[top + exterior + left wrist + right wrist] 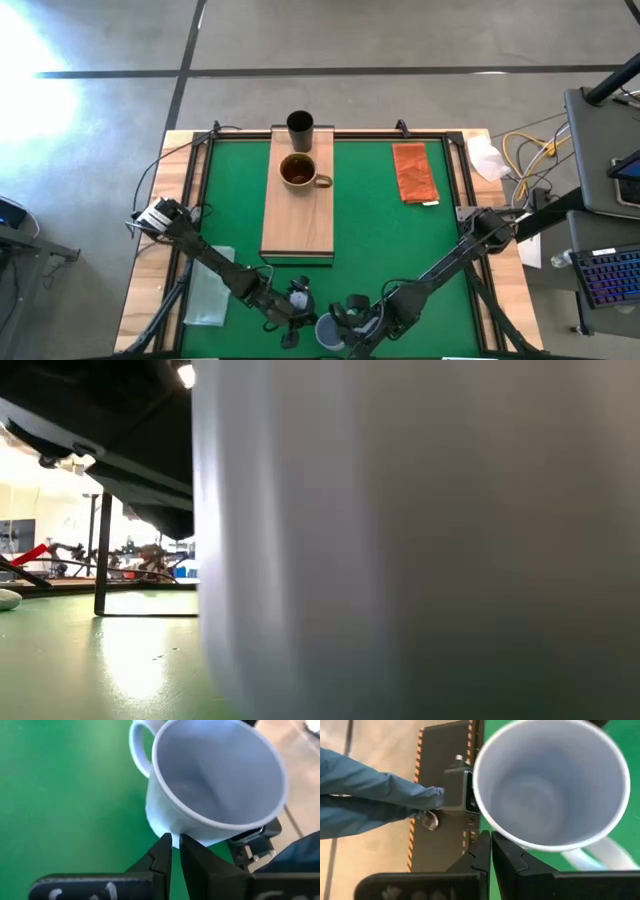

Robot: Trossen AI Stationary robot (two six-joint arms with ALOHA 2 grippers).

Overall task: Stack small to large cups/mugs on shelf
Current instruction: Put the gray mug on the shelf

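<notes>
The pale blue-grey mug (pixel 328 332) stands upright on its base on the green mat at the near edge, between my two grippers. It fills the low view (pixel 420 540). My left gripper (pixel 175 842) is shut at the mug's wall, on its left. My right gripper (pixel 490 840) is shut at the mug's rim, on its right. The brown glossy mug (pixel 298 172) stands on the light-wood shelf (pixel 298 225). The narrow black cup (pixel 299 125) stands at the shelf's far end. My left gripper's shut fingertips (pixel 166 842) stand at the mug's outer wall (pixel 165 822), just below the rim, about a quarter turn round from the handle. I cannot tell whether they touch it. My right gripper's shut fingertips (pixel 482 842) stand at the underside of the mug's rim (pixel 502 836). I cannot tell whether they touch it.
An orange-brown cloth (pixel 414 172) lies at the far right of the mat. A clear plastic bag (pixel 210 285) lies at the near left. A black camera mount (pixel 460 795) sits at the near edge beside the mug. A person's blue clothing (pixel 370 795) shows beyond that edge.
</notes>
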